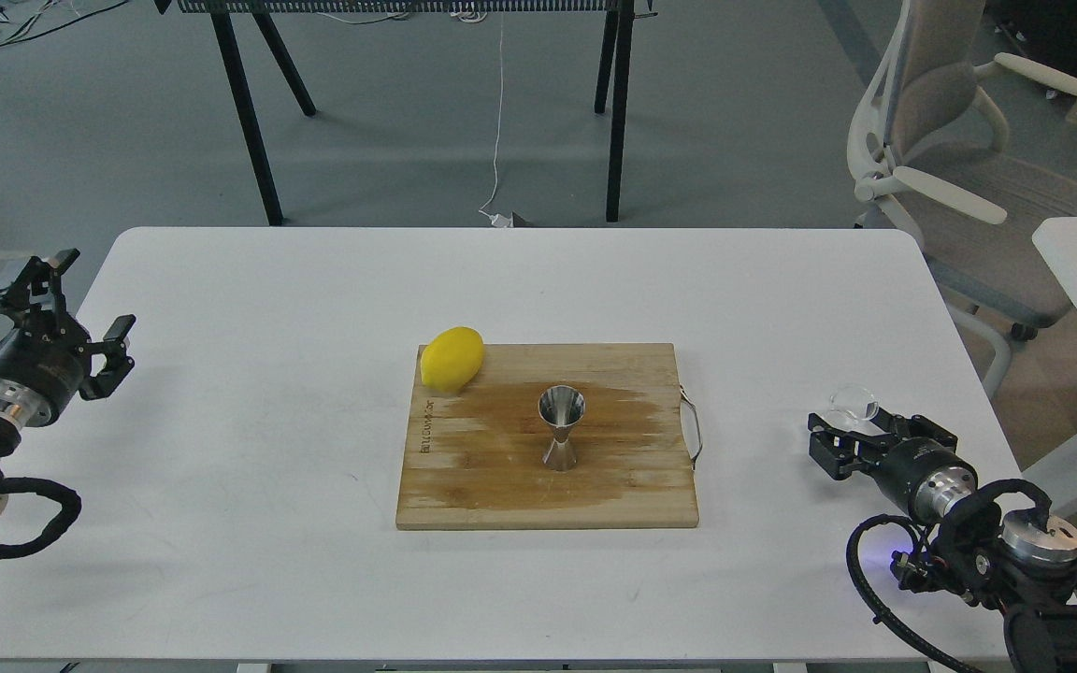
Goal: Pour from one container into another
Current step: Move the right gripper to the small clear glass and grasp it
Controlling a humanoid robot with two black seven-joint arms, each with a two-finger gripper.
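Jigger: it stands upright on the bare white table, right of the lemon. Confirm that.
Not quite. The head view shows the jigger standing upright on the wooden cutting board, not on the bare white table. The rest holds: it stands to the right of the lemon, which rests at the board's far left corner.

Only writing I can spot is a small dark mark burned along the left edge of the board [501, 486], running sideways, way too tiny and blurry to read.
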